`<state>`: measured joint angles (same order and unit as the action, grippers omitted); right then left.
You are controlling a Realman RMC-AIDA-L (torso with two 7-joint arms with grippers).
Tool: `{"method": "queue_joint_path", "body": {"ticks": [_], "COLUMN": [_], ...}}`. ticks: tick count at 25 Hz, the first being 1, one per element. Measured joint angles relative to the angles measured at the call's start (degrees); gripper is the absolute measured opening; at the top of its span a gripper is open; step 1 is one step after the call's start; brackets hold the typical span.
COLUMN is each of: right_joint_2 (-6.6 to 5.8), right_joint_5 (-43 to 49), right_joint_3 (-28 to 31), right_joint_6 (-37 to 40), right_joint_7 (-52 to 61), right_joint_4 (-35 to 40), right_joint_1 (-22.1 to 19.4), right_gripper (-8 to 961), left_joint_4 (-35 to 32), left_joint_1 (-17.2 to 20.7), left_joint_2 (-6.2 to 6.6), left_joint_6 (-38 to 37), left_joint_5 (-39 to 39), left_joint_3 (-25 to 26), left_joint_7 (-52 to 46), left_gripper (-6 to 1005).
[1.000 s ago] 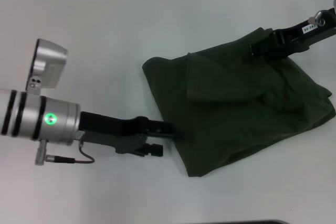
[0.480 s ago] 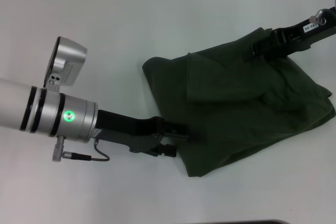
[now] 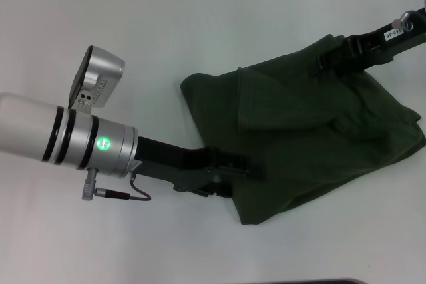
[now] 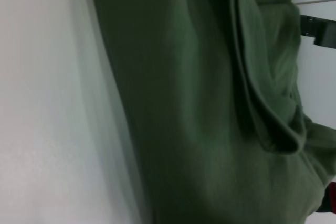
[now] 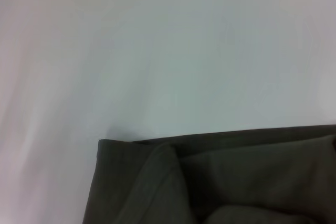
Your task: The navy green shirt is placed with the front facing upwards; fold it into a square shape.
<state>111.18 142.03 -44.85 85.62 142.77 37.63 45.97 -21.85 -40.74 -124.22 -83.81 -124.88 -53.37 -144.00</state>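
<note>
The left arm comes in from the left edge of the head view, a silver barrel with a green light glowing on it, low over the white bench [image 3: 133,44]. Its dark left pincer [image 3: 256,172] sits right at the near left edge of the navy green shirt [image 3: 313,144], its tip against or into the cloth there. From here I cannot tell whether its fingers are closed on the fabric or merely pressed against it, since the dark tip runs into the dark cloth.

The shirt lies right of centre on the bench, bunched into a rough folded heap with its widest part toward the right. One flap is laid over the rest, its folded edge running across the middle, and loose creases show near the right side. No lettering shows on the upper surface.

At the far right, the right arm reaches in from the upper corner. Its right pincer [image 3: 329,59] rests at the shirt's far top edge, touching the cloth; how far it is open, I cannot tell.
</note>
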Motion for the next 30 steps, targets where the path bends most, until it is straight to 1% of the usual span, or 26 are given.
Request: {"method": "queue_joint_path", "body": {"ticks": [7, 12, 20, 26, 30], "right_joint_2": [0.00, 0.00, 0.00, -0.04, -0.09], "right_joint_5": [0.02, 0.02, 0.00, 0.00, 0.05], "right_joint_3": [-0.05, -0.04, -0.07, 0.01, 0.07], "right_joint_6": [-0.09, -0.12, -0.11, 0.03, 0.04], "right_joint_7": [-0.10, -0.13, -0.13, -0.13, -0.13], "right_joint_4": [-0.17, -0.34, -0.40, -0.32, -0.29], "right_joint_1": [-0.06, -0.09, -0.09, -0.10, -0.12], "right_gripper": [718, 716, 717, 718, 717], "left_joint_4": [0.46, -0.45, -0.57, -0.65, -0.66], "left_joint_1": [-1.02, -1.65, -1.98, -2.43, -2.64], "left_joint_2": [-0.12, -0.15, -0.23, -0.23, -0.22], "left_joint_6": [1.33, 1.52, 1.71, 1.74, 0.83], "left_joint_5": [-0.26, 0.06, 0.12, 0.12, 0.33], "left_joint_3": [-0.04, -3.02, -3.09, -3.05, -3.14], "left_joint_7": [0.01, 0.81, 0.77, 0.75, 1.67], "left_gripper": [863, 852, 493, 283, 175]}}
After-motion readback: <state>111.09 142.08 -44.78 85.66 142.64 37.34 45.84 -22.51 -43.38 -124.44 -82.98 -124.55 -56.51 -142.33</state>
